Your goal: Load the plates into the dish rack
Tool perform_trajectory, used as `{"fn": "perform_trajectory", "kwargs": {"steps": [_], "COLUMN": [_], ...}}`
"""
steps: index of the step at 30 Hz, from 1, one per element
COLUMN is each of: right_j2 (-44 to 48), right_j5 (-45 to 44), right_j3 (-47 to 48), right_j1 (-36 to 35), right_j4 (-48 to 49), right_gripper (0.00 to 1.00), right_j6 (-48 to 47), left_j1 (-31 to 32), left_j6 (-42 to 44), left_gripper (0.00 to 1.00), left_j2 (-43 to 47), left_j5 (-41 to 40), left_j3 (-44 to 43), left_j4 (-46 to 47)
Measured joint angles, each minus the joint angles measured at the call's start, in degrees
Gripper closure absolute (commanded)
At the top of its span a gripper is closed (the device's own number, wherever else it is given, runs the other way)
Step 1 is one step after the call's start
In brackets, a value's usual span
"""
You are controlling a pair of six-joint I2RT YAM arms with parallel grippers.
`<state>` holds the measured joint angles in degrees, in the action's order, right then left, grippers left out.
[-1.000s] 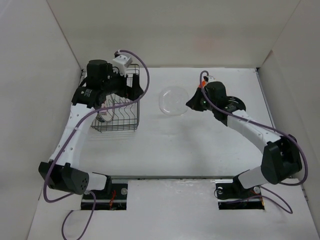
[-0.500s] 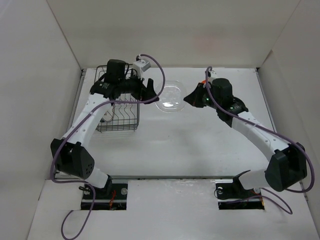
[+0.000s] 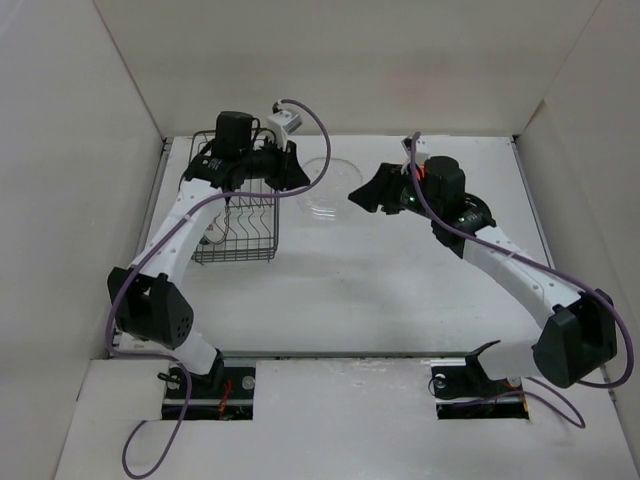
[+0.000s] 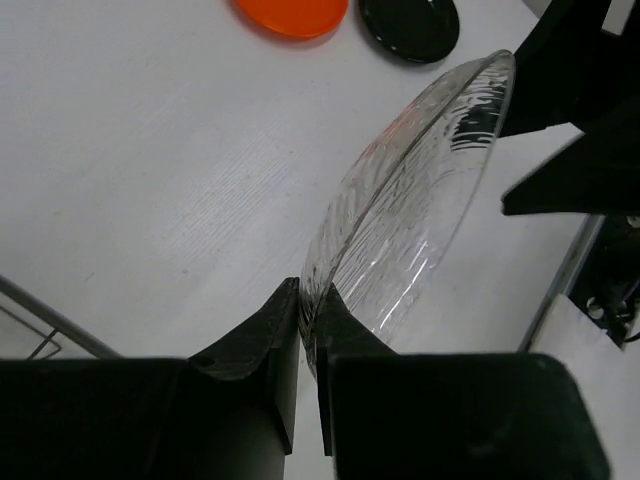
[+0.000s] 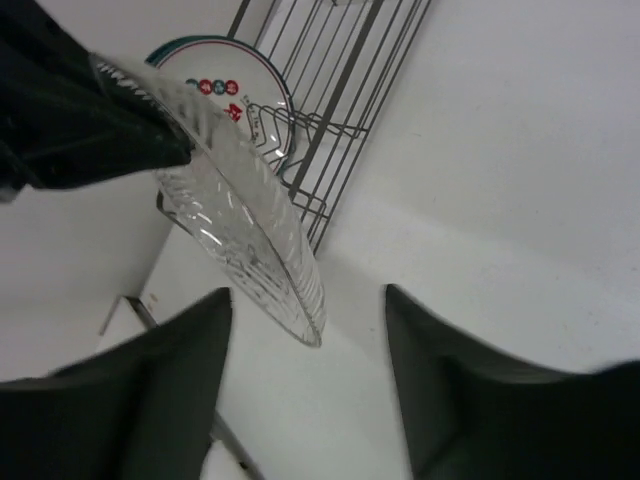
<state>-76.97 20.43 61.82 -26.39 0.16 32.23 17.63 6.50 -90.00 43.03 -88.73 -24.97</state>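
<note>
White tabletop (image 3: 400, 290) and plain white walls (image 3: 350, 60) close me in. At the far left stands the dish rack (image 3: 237, 235), with a green-rimmed white plate (image 5: 225, 95) upright inside it. My left pincer (image 4: 308, 330) is clenched on the rim of the clear glass plate (image 4: 420, 200), holding it tilted on edge in the air just right of the rack. My right pincer (image 3: 360, 196) is released, fingers spread either side of the plate's opposite rim; whether they touch it I cannot tell. An orange plate (image 4: 292, 14) and a black plate (image 4: 410, 25) lie flat side by side on the tabletop.

Open table (image 3: 400, 300) beside dish rack (image 3: 240, 240)
</note>
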Motion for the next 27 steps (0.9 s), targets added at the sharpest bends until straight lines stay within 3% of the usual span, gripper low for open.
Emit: {"fn": "perform_trajectory", "kwargs": {"steps": [1, 6, 12, 17, 23, 27], "right_j2": [0.0, 0.0, -4.1, -7.2, -8.0, -7.9], "right_j5": [0.0, -2.9, -8.6, -11.1, -12.3, -13.2], "right_j3": [0.0, -0.1, 1.0, 1.5, 4.0, 4.3], "right_j1": [-0.3, -1.1, -1.1, -1.5, -1.8, -1.8], "right_j4": [0.3, 1.0, -3.3, -7.1, -9.2, -9.5], "right_gripper": [0.01, 0.01, 0.01, 0.01, 0.01, 0.01], "right_j6": [0.1, 0.0, -1.3, -2.3, -3.5, -4.0], "left_j1": [0.0, 0.1, 0.3, 0.3, 0.3, 0.3], "left_j6": [-0.2, -2.1, -4.0, -5.6, -8.2, -9.4], "left_gripper": [1.0, 1.0, 1.0, 1.0, 1.0, 1.0], "left_j2": [0.2, 5.0, 15.7, 18.7, 14.4, 10.9], "left_j5": [-0.8, -14.7, -45.3, -65.2, -78.0, -81.5], "left_j3": [-0.1, 3.5, 7.6, 11.6, 14.9, 15.4], "left_j4": [0.0, 1.6, 1.3, 0.8, -1.7, -2.3]}}
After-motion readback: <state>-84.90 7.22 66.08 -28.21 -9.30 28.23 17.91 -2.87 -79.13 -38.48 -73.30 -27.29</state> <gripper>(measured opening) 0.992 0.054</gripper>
